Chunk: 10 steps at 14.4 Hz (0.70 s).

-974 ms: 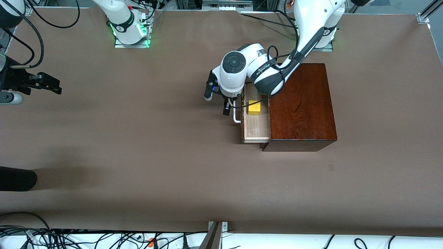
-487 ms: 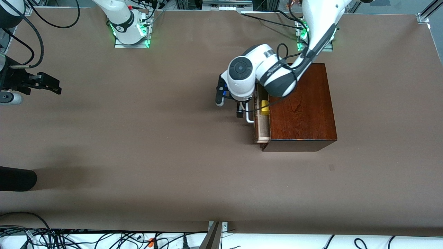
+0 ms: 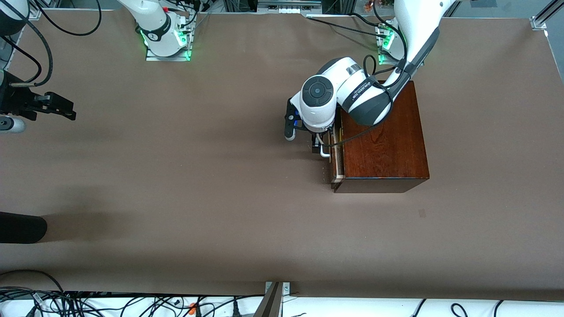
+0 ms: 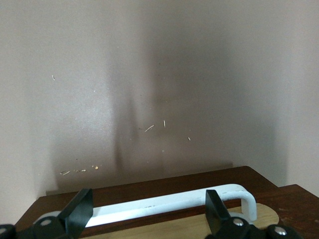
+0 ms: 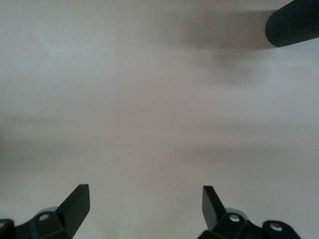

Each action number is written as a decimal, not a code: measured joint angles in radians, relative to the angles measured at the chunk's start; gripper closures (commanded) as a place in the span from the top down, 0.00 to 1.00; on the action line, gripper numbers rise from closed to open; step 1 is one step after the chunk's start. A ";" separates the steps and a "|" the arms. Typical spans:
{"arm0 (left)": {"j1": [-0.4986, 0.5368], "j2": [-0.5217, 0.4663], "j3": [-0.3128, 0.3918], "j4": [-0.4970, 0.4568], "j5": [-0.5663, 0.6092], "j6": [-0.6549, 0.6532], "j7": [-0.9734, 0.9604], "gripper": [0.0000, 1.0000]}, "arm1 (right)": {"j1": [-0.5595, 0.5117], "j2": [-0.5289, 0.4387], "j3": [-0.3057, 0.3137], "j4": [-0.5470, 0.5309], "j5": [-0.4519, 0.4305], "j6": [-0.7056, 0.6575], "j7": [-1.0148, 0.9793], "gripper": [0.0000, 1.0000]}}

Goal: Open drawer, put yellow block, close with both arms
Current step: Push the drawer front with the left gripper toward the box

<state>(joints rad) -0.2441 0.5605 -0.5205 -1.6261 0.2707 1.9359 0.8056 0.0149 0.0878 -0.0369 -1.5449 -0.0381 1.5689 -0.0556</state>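
Drawer (image 3: 337, 159) pushed nearly shut since a second ago, yellow block now hidden inside, my left gripper (image 4: 144, 219) spread open at the handle (image 4: 169, 204); right gripper (image 5: 144, 211) open, waiting at the table's right-arm edge.

Our left arm (image 3: 410, 39) reaches down from its base, wrist bent so the left hand (image 3: 320, 147) points down at the table, fingers (image 4: 79, 211) spread apart. Our right arm waits at its end of the table (right hand (image 3: 59, 108) raised, fingers (image 5: 77, 201) spread).
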 measured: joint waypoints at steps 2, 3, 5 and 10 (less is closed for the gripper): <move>0.003 -0.001 0.002 0.000 0.002 -0.017 -0.001 1.00 | 0.000 0.000 0.000 0.000 0.000 0.001 0.000 1.00; 0.006 -0.003 0.002 0.000 0.002 -0.025 -0.001 1.00 | 0.000 0.000 0.000 0.000 0.000 0.001 0.000 1.00; 0.008 -0.006 0.008 0.000 0.002 -0.045 -0.002 1.00 | 0.000 0.000 0.000 0.000 0.000 0.001 0.000 1.00; 0.011 -0.008 0.010 0.000 0.002 -0.055 -0.016 1.00 | 0.000 0.000 -0.001 0.001 0.000 0.002 0.000 1.00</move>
<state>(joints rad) -0.2333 0.5521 -0.5108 -1.6257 0.2728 1.8813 0.7900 0.0150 0.0877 -0.0374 -1.5440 -0.0381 1.5709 -0.0555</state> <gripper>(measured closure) 0.000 0.000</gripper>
